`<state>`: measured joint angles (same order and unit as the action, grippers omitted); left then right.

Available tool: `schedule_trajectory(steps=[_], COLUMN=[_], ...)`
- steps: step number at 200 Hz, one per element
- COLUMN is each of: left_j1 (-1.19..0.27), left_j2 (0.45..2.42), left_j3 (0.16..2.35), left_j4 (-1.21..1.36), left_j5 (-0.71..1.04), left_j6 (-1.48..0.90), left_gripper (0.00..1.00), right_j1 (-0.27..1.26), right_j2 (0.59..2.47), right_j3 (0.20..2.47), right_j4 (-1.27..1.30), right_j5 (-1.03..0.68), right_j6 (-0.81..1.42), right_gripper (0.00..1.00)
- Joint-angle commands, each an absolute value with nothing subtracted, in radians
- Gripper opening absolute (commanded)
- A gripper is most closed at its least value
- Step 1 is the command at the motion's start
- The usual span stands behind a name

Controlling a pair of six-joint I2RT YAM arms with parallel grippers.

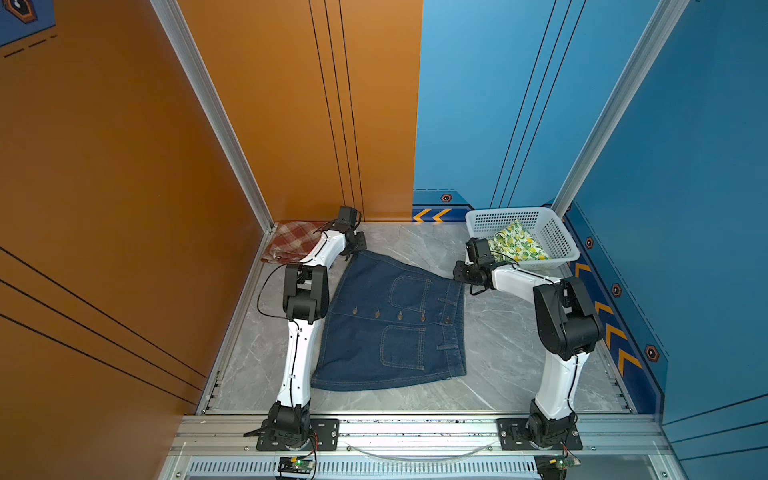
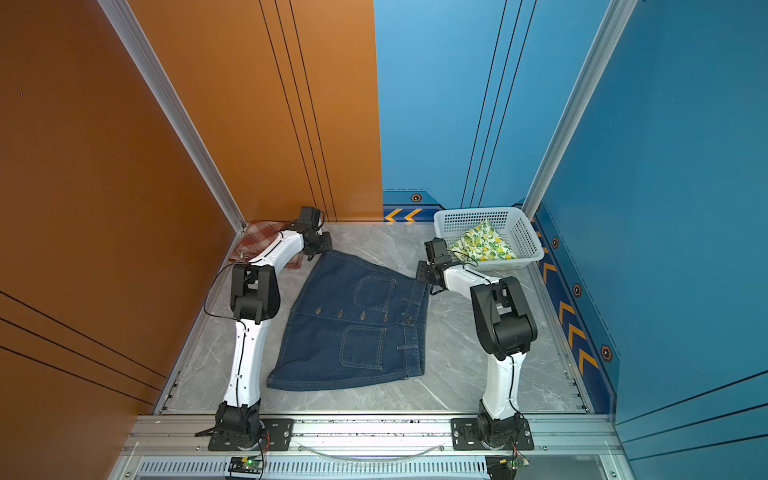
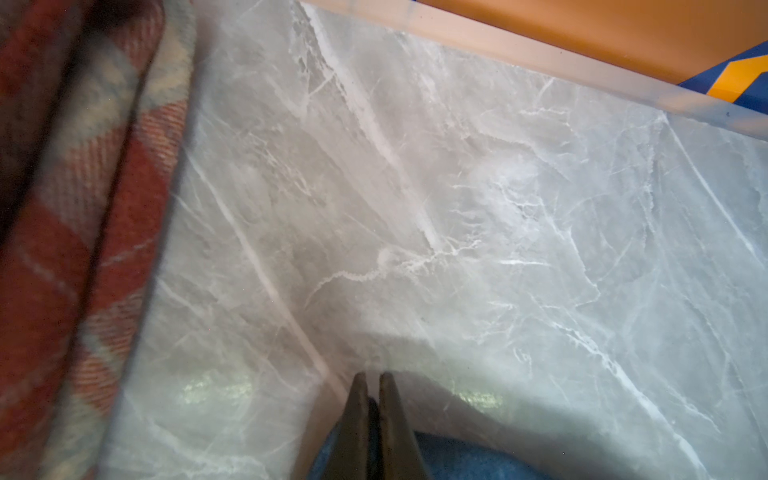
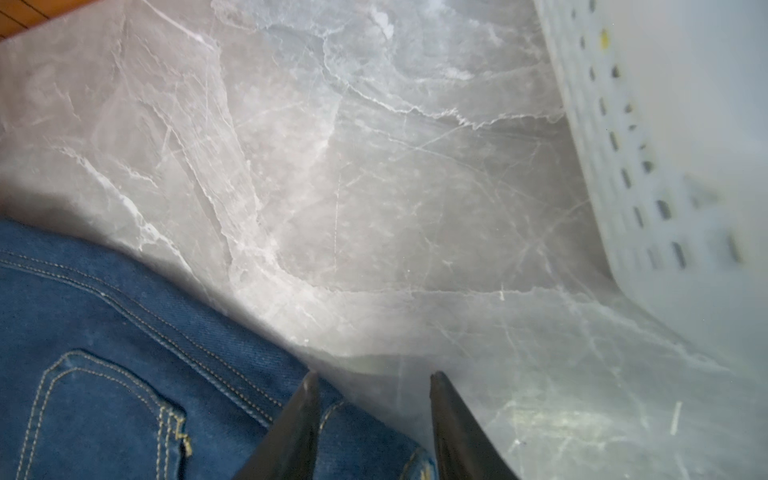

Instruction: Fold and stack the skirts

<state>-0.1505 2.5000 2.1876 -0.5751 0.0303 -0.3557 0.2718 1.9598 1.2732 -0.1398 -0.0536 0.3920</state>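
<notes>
two far corners of the denim: one pinched, one not yet

grey marble surface [image 1: 498, 332] fills the cell between the orange and blue walls. the denim skirt [image 1: 395, 328] lies spread flat in the middle of it, buttons up, waistband toward the right arm and hem toward the left. i take it as the garment now being folded.

my left pincer [image 3: 374, 376] is clenched at the far hem corner. its wrist view shows the tips almost together with blue cloth at their root, so i judge it is pinching the denim there. my right pincer [image 4: 372, 376] is released, jaws apart and straddling the far waistband corner, one finger over the stitched denim and the other over bare marble. nothing is clamped on that side yet.

both arms sit on the same far edge, which suits lifting that edge and bringing it toward me to halve the skirt. lifting with only one corner held would skew the fold.

the plaid skirt [image 1: 291, 243] looks folded in the far left corner, partly under the left arm. i read it as the base of the stack. the lemon skirt [image 1: 519, 245] lies crumpled in the white basket [image 1: 509, 212] at the far right, not yet folded.
</notes>
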Motion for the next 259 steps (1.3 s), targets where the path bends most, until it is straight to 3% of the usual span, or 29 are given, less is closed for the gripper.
schedule_trajectory(steps=[1,39,72,109,259], left_j1=[-0.143,-0.144,-0.142,-0.14,-0.071], left_j2=[2.51,2.51,2.51,2.51,2.335], left_j3=[2.216,2.22,2.229,2.25,2.316], left_j4=[-0.597,-0.6,-0.607,-0.618,-0.689], left_j5=[0.052,0.054,0.051,0.049,0.11], left_j6=[-0.344,-0.344,-0.343,-0.345,-0.36], left_gripper=[0.0,0.0,0.0,0.0,0.0], right_j1=[0.267,0.272,0.272,0.273,0.267], right_j2=[1.991,2.011,2.009,1.992,1.847], right_j3=[1.315,1.316,1.322,1.338,1.467], right_j4=[-0.245,-0.273,-0.277,-0.276,-0.252], right_j5=[-0.106,-0.127,-0.13,-0.119,-0.081], right_j6=[0.301,0.257,0.246,0.231,0.118], right_gripper=[0.44,0.38,0.14,0.0,0.0])
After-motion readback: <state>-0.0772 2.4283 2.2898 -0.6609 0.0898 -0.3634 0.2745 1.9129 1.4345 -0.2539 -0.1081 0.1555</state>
